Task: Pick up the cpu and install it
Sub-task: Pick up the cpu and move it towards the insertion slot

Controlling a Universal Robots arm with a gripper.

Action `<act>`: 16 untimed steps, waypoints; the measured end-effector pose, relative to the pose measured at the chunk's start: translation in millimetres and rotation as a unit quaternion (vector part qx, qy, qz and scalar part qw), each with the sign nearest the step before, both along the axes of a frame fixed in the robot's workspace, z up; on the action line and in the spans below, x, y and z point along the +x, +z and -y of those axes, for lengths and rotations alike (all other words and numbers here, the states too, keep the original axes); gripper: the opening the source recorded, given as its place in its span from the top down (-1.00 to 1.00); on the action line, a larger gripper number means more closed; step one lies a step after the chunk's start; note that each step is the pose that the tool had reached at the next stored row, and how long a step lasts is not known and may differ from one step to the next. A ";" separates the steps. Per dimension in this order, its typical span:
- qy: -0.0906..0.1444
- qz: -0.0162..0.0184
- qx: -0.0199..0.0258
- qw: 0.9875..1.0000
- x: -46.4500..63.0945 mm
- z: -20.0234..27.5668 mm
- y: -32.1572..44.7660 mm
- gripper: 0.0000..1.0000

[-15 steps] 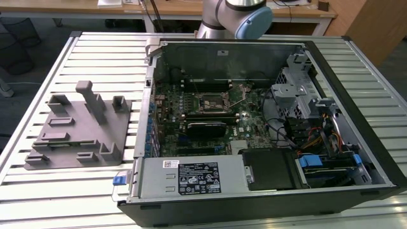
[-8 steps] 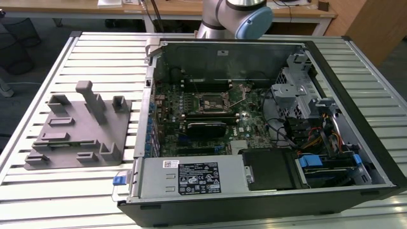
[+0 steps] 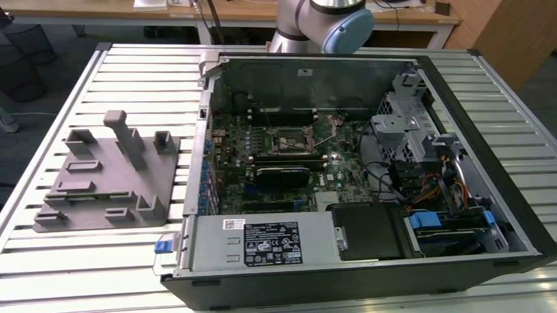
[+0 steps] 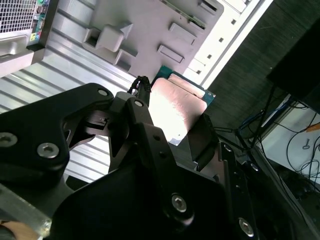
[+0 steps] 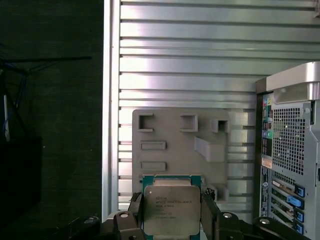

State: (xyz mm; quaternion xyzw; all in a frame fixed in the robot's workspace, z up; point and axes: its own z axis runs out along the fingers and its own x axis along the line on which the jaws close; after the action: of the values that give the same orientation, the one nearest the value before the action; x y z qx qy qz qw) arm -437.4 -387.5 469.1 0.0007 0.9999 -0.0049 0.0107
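The cpu (image 5: pixel 171 209), a flat square chip with a pale silver top and a green rim, sits between the two black fingers of my gripper (image 5: pixel 172 216), which is shut on it. One finger (image 5: pixel 134 206) presses each side of the chip. In the second wrist view the same cpu (image 4: pixel 179 102) is pinched edge-on by the gripper (image 4: pixel 175 117), held high above the slatted table. The open computer case (image 3: pixel 348 163) lies on its side, and the bare square socket (image 3: pixel 291 138) shows in the middle of its motherboard. The arm (image 3: pixel 322 23) rises behind the case.
A grey plastic tray (image 3: pixel 104 176) with upright pegs lies on the slatted metal table (image 3: pixel 139 72) at the exterior view's left of the case. In the first wrist view the tray (image 5: pixel 180 142) lies below the gripper, with the case's rear panel (image 5: pixel 292 150) beside it. Drive cages and cables (image 3: pixel 435 169) fill the case's other end.
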 end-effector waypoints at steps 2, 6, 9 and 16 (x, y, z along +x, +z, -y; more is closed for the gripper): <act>0.000 0.000 0.000 1.000 1.6 0.0 0.0 -0.08; 0.000 0.000 0.000 1.000 4.7 0.0 0.0 -0.08; 0.000 0.000 0.000 1.000 7.1 0.0 0.0 -0.08; 0.000 0.000 0.000 1.000 15.5 0.0 0.0 -0.08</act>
State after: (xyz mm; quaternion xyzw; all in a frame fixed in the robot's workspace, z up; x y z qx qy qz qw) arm -421.9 -387.5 469.1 0.0007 0.9999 -0.0049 0.0107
